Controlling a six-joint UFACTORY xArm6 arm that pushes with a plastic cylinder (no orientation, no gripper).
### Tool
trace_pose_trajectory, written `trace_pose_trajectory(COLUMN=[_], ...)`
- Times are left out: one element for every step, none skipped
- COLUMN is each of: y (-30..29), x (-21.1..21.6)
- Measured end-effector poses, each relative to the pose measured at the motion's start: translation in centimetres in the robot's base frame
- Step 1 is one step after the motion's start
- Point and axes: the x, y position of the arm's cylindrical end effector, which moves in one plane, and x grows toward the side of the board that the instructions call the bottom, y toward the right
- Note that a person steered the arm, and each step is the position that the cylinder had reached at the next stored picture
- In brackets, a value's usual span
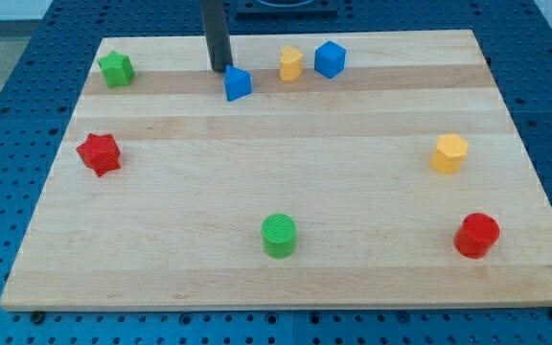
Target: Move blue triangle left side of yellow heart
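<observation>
The blue triangle [238, 83] lies near the view's top, left of centre, on the wooden board [276, 192]. The yellow heart [290, 64] stands a short way to its right and slightly higher. My tip [220, 69] is just above and left of the blue triangle, very close to its upper left edge. The rod rises straight out of the view's top.
A blue cube [330, 58] sits right of the yellow heart. A green star [116, 69] is at top left, a red star [99, 153] at left. A green cylinder [279, 236] is at bottom centre, a red cylinder [476, 236] at bottom right, a yellow hexagon [449, 153] at right.
</observation>
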Motion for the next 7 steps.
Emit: trace_pose_trajectory(y=[-2.3,-2.6,1.7,2.3,2.7,2.7,2.7], x=[5.4,9.2,10.0,5.6,5.0,1.6,1.6])
